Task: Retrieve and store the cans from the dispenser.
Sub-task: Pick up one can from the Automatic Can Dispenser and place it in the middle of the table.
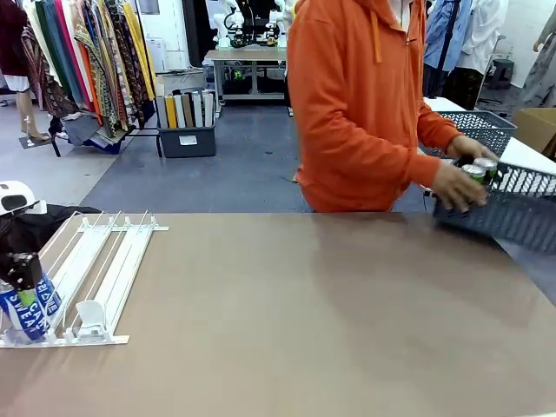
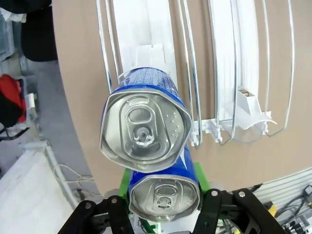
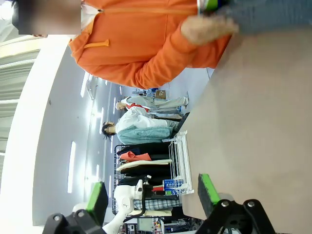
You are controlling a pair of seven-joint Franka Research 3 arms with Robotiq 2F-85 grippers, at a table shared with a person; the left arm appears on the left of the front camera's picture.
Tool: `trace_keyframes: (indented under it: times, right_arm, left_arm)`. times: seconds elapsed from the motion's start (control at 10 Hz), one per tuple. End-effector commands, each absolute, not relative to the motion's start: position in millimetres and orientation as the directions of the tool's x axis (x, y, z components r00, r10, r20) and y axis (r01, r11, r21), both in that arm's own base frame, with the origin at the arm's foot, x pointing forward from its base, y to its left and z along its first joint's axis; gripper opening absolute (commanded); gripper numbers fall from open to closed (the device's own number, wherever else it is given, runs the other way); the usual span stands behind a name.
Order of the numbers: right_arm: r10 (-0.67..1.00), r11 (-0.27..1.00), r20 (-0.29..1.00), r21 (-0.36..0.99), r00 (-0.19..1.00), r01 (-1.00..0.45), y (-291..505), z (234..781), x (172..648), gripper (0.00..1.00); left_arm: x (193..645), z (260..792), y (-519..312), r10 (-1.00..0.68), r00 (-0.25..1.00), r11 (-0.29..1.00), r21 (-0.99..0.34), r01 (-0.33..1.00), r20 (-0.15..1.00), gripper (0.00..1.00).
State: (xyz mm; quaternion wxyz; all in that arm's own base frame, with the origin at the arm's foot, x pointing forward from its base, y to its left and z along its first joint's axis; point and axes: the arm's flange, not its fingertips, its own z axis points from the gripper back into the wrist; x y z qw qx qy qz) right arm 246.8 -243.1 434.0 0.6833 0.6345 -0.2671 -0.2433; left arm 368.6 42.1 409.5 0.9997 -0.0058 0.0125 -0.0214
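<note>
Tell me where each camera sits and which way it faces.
Front: between the arms, facing across the table at the person; left gripper at the dispenser.
Left wrist: looking down its fingers, shut on a blue can.
Right wrist: rolled sideways, along the right gripper's open fingers toward the person.
Shared: all three show the dispenser.

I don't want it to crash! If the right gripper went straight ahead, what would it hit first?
Nothing close. The open right gripper points along above the table, and the way looks free. Far ahead lies the dispenser, though depth is hard to judge.
</note>
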Motion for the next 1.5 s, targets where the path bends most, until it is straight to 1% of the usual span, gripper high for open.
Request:
trace_keyframes:
  times: [0.0,0.2,0.4,0.5,0.6,0.8,0.9,1.0,1.4]
  right_arm:
    - [-0.671,0.075,0.067,0.997,0.739,-0.022,-244.3,437.2,247.9,1.0]
    - [-0.671,0.075,0.067,0.997,0.739,-0.022,-244.3,437.2,247.9,1.0]
    - [-0.671,0.075,0.067,0.997,0.739,-0.022,-244.3,437.2,247.9,1.0]
    - [-0.671,0.075,0.067,0.997,0.739,-0.022,-244.3,437.2,247.9,1.0]
    - [-0.671,0.075,0.067,0.997,0.739,-0.022,-244.3,437.2,247.9,1.0]
    - [-0.671,0.075,0.067,0.997,0.739,-0.022,-244.3,437.2,247.9,1.0]
    - [-0.671,0.075,0.067,0.997,0.739,-0.022,-244.3,437.2,247.9,1.0]
    - [-0.671,0.075,0.067,0.997,0.739,-0.022,-244.3,437.2,247.9,1.0]
    - [-0.671,0.075,0.067,0.997,0.739,-0.022,-244.3,437.2,247.9,1.0]
  left_arm:
    - [353.3,448.7,37.7,-0.015,1.0,0.999,0.043,0.015,0.013,0.0]
    - [324.3,506.1,35.1,-0.006,0.998,0.999,0.054,0.002,0.059,0.0]
    - [290.8,571.0,32.3,-0.034,0.978,0.998,0.052,0.024,0.205,0.0]
    - [278.1,598.9,32.5,-0.024,0.963,0.998,0.058,0.009,0.267,0.0]
    - [271.8,613.6,33.4,-0.034,0.954,0.998,0.056,0.018,0.299,0.0]
    - [261.5,624.6,38.8,-0.012,0.942,0.999,0.036,0.0,0.336,0.0]
    - [262.8,622.7,41.5,-0.002,0.944,1.0,0.009,-0.001,0.329,0.0]
    - [255.7,633.1,34.0,-0.029,0.945,0.999,0.039,0.018,0.327,0.0]
    - [255.7,633.1,34.0,-0.029,0.945,0.999,0.039,0.018,0.327,0.0]
